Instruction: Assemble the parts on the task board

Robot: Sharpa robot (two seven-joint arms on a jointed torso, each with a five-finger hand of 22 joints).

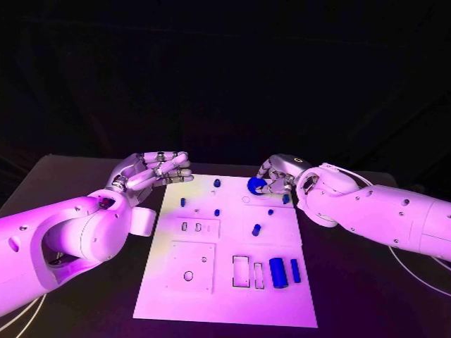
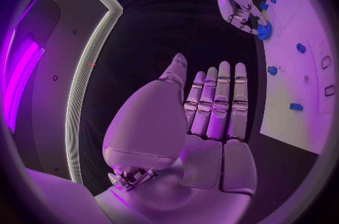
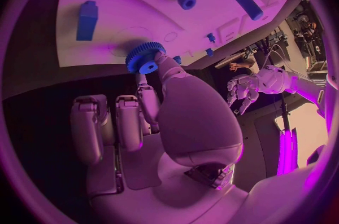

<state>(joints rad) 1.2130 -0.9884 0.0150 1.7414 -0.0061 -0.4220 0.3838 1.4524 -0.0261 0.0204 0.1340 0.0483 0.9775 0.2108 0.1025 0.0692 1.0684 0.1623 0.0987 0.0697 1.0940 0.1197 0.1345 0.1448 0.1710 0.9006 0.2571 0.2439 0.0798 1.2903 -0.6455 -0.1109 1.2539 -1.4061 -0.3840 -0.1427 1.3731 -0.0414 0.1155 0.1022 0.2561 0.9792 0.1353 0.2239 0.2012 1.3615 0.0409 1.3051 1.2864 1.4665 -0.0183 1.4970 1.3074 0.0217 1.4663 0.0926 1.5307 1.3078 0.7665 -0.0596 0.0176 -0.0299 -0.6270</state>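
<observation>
Left arm comes in low from the near left; its left hand (image 1: 151, 171) hovers at the far left corner of the board, palm open, fingers straight and side by side, holding nothing. Right arm reaches in from the right, wrist bent; its right hand (image 1: 276, 177) is at the far right part of the board, thumb and a finger pinching a small blue gear (image 3: 144, 57), remaining fingers curled in toward the palm.
</observation>
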